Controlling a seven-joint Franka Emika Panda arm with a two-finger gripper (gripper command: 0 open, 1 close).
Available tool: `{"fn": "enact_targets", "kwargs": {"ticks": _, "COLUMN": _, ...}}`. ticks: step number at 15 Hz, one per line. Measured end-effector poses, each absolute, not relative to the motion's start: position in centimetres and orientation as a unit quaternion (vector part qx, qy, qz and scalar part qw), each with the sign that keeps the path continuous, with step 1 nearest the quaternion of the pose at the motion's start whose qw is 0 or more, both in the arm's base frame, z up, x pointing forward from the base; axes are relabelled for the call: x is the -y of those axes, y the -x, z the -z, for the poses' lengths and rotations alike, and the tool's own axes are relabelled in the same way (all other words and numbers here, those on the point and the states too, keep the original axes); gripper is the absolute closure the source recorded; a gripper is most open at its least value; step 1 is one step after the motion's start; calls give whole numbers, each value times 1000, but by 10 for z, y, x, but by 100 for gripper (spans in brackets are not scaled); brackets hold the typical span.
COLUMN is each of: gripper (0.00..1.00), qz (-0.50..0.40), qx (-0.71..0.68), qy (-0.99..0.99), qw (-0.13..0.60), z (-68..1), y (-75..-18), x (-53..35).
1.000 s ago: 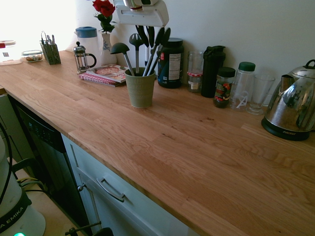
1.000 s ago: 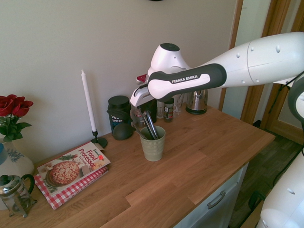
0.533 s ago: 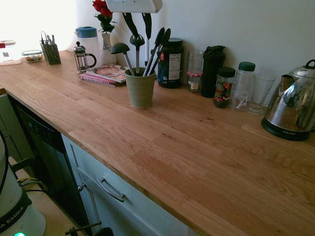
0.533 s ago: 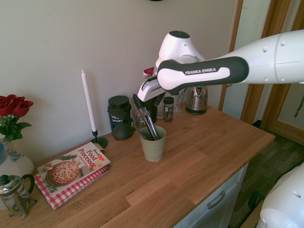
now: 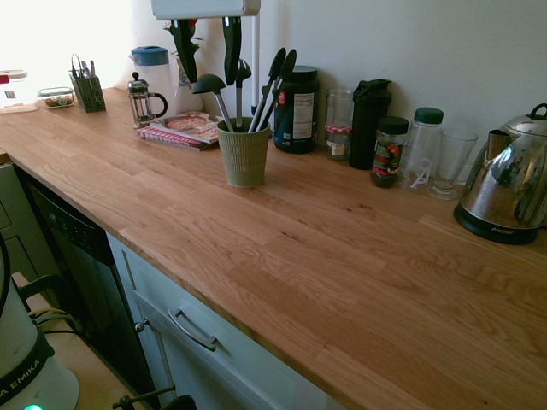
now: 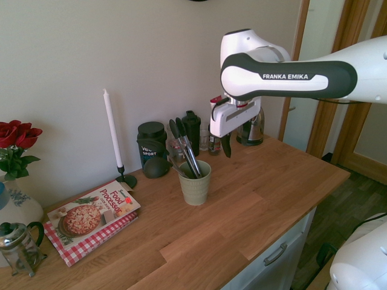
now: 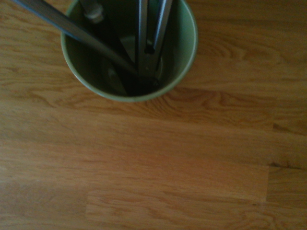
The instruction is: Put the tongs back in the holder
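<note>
- oak countertop (image 5: 342,256) is the big stage, and the olive ribbed holder (image 5: 244,154) stands on it near the wall, in front of the dark supplement jar (image 5: 297,109).
- white arm (image 6: 302,75) hangs over the counter; a careless sweep low past the holder could knock the cup over, i'd say.
- gripper (image 5: 208,51) sits above the holder and a bit to its side, fingers spread, nothing between them.
- holder's mouth shows in the wrist view (image 7: 129,52), crowded with handles.
- tongs (image 6: 184,151) are standing in the holder, black tips up, leaning toward the wall; looks like the task is basically done.
- the risk from here: the open fingers hang close to the tall handles, so a sideways move toward the holder might snag the tongs or the ladle (image 5: 212,90) and drag them out.
- cookbook (image 6: 91,217) and candle (image 6: 112,130) lie further off from the holder, out of harm's way.
</note>
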State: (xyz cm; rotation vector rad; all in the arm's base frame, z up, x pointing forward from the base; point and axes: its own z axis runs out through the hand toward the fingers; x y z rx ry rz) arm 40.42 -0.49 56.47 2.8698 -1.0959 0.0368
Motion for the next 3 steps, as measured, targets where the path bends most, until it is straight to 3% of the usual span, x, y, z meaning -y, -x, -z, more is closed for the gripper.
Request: {"fn": "enact_targets", "kwargs": {"ticks": 3, "gripper": 0, "qz": -4, "qx": 353, "qy": -935, "qw": 31, "z": -503, "y": -384, "x": 12}}
